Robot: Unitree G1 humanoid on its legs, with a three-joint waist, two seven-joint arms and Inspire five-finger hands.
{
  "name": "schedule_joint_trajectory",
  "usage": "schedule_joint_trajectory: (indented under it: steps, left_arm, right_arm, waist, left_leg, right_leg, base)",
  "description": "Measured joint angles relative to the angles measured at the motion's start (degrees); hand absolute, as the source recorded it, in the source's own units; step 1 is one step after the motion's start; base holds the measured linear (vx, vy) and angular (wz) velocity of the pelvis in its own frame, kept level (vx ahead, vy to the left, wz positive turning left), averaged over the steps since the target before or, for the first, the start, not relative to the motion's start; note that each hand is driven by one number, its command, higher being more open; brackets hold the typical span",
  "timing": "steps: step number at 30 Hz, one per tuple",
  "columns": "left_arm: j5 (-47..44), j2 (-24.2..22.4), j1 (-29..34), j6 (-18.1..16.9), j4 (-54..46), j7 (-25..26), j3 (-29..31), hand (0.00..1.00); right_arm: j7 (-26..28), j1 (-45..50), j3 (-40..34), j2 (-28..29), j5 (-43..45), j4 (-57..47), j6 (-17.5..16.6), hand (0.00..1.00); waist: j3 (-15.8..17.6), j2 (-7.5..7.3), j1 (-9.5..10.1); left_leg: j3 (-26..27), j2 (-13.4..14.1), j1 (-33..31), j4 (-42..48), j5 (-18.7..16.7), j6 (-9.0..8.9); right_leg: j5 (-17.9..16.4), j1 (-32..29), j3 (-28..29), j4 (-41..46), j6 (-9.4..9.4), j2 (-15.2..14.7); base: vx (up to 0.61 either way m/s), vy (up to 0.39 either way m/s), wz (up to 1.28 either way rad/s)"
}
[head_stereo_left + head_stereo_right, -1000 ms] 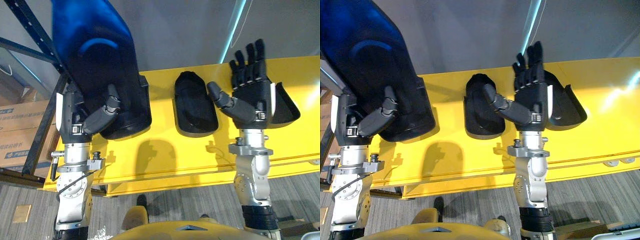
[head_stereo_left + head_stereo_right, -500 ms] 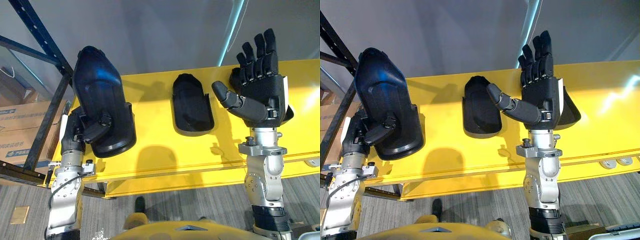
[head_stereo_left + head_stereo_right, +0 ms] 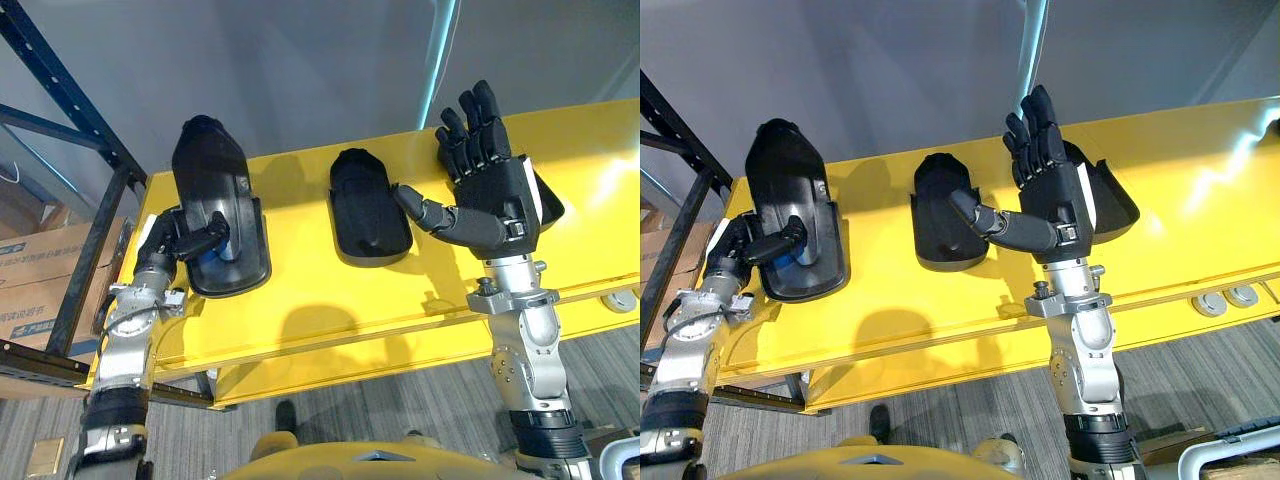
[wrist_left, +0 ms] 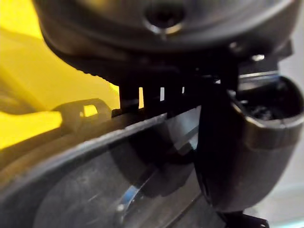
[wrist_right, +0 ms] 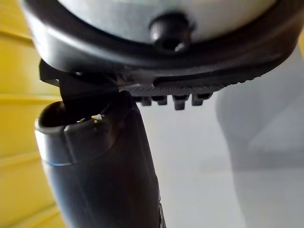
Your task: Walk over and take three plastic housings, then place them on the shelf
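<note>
Three black plastic housings are in a row at the yellow shelf point(image 3: 310, 300). The left housing point(image 3: 215, 210) is held tilted near the shelf's left end, and my left hand point(image 3: 185, 238) is shut on its left rim, with the thumb point(image 4: 247, 142) over the edge of the housing point(image 4: 118, 190). The middle housing point(image 3: 365, 205) lies alone, hollow side up. My right hand point(image 3: 485, 190) is raised open above the shelf, fingers straight, its thumb point(image 5: 99, 166) pointing at the middle housing. The right housing point(image 3: 1112, 200) lies partly hidden behind that hand.
A dark blue rack frame point(image 3: 60, 110) stands at the left, with cardboard boxes point(image 3: 40, 270) beneath it. A grey wall point(image 3: 300, 70) rises behind the shelf. Grey carpet point(image 3: 970, 400) lies below the shelf's front edge.
My left hand has carried the left housing away from the camera and down to the shelf's left end. The right hand stays open and has shifted slightly left. The camera has also moved.
</note>
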Motion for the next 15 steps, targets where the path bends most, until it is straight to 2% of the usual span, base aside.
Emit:
schedule_joint_trajectory:
  steps: [6, 11, 15]
  left_arm:
    - [1.88, 0.98, -3.71, 3.57, 6.32, 0.02, -2.16, 1.00]
    - [7.88, 1.64, -4.22, 3.48, 7.34, 2.70, -2.46, 1.00]
    - [10.42, 1.64, -6.19, 6.11, 8.50, 4.25, -2.46, 1.00]
  right_arm:
    - [0.12, -0.31, 1.27, -0.19, -0.06, -0.01, 0.47, 1.00]
    - [-0.56, -0.35, 1.24, -0.19, -0.04, -0.02, 0.46, 1.00]
    - [-1.30, -0.49, 1.25, -0.18, -0.04, -0.03, 0.46, 1.00]
  waist:
    - [-0.01, 0.03, -0.87]
    - [-0.01, 0.03, -1.99]
    - [-0.04, 0.07, -2.21]
  left_leg:
    - [1.57, 0.26, 0.92, -0.02, 0.23, -0.11]
    - [2.45, 0.84, 1.00, -0.03, 0.22, -0.10]
    - [3.29, 1.00, 1.18, -0.03, 0.24, -0.08]
  right_leg:
    - [0.01, -0.37, 1.42, 0.71, -0.06, 0.09]
    - [0.80, -0.37, 2.24, -0.42, -0.50, 0.79]
    - [1.88, -0.36, 3.06, -1.36, -0.19, 1.02]
  base:
    - [-0.03, -0.004, -0.11]
    - [-0.05, -0.007, -0.09]
    - [-0.03, -0.001, -0.13]
